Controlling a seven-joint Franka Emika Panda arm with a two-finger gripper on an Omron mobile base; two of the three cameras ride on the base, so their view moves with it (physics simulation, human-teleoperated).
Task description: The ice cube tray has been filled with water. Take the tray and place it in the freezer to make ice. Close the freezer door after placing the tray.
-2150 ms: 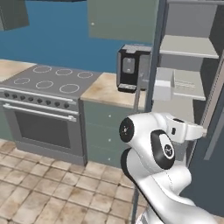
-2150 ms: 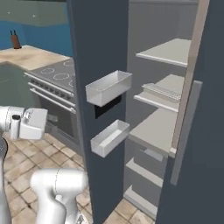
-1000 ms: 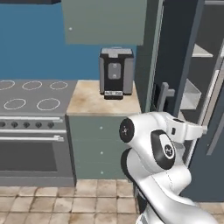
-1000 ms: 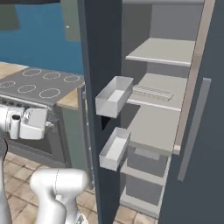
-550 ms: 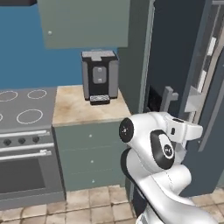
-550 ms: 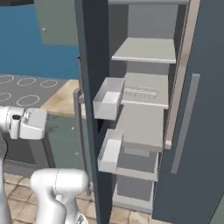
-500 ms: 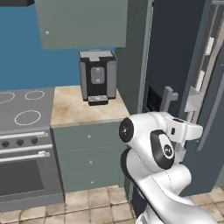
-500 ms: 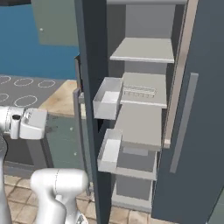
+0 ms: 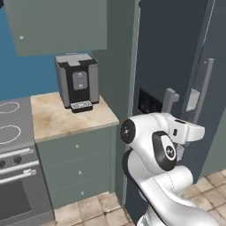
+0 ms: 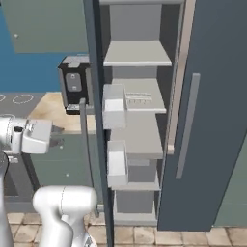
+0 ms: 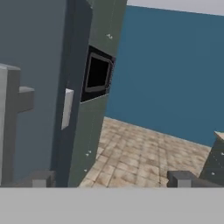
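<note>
The ice cube tray (image 10: 139,97) already lies on a middle shelf of the freezer (image 10: 137,130), long axis running side to side, so what is left is shutting the freezer door (image 10: 94,120). In the right base view that door stands edge-on, swung wide, at about 3 o'clock from the arm. The claw (image 11: 111,180) is spread open and empty, with the door's bar handle (image 11: 9,127) at 9 o'clock of it. The left base view adds the door's black dispenser panel (image 9: 148,103) and the coffee machine (image 9: 76,82) on the desk (image 9: 70,115).
</note>
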